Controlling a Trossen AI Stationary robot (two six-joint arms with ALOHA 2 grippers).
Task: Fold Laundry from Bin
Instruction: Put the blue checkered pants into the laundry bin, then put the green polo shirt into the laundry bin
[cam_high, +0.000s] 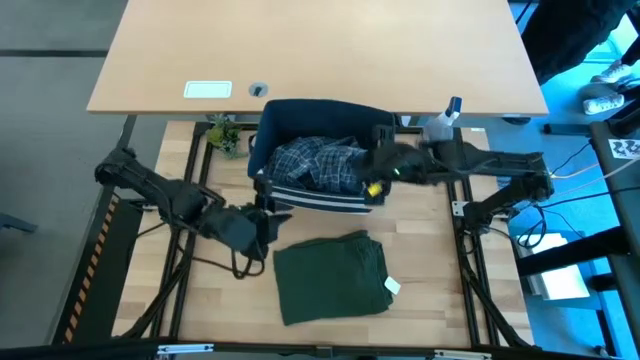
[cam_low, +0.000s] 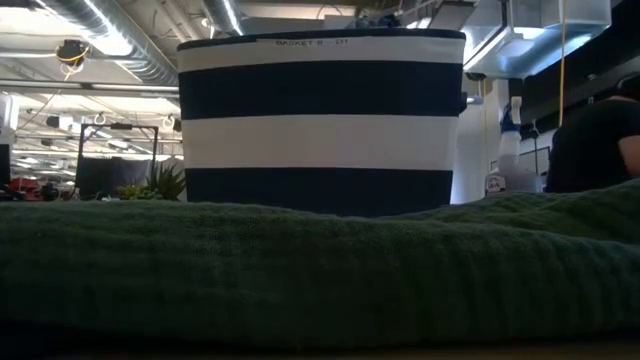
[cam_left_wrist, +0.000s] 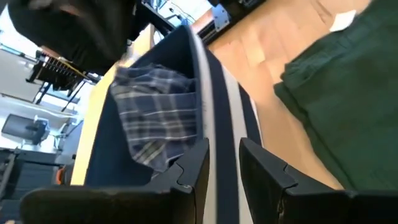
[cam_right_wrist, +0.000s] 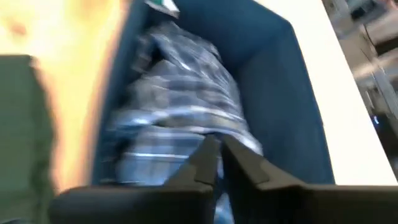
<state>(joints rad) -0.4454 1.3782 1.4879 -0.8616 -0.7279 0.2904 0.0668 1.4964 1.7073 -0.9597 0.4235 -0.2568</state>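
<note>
The navy bin (cam_high: 320, 110) with white stripes stands at the table's far middle and fills the low view (cam_low: 320, 120). The blue-and-white plaid shirt (cam_high: 315, 162) lies bunched inside it. The dark olive-green garment (cam_high: 330, 275) lies folded flat on the table in front of the bin, and it also shows in the low view (cam_low: 320, 270). My left gripper (cam_high: 265, 215) is partly open at the bin's near left corner. My right gripper (cam_high: 378, 172) is shut over the right part of the bin, above the plaid shirt (cam_right_wrist: 186, 93). The black garment is hidden. My left gripper holds nothing, its fingers parted by the bin's near left corner. It comes from the table's left. The bin stands on the table. My right gripper has its fingers nearly closed above the plaid shirt (cam_right_wrist: 193, 134), coming from the table's right and slanting down toward the bin. The shirt lies in the bin.
A clear spray bottle (cam_high: 445, 120) stands right of the bin, close to my right arm, and shows in the low view (cam_low: 510, 150). A small plant (cam_high: 225, 135) stands left of the bin. A light desk (cam_high: 320, 50) lies beyond the table. A person (cam_low: 590, 140) is at the far right.
</note>
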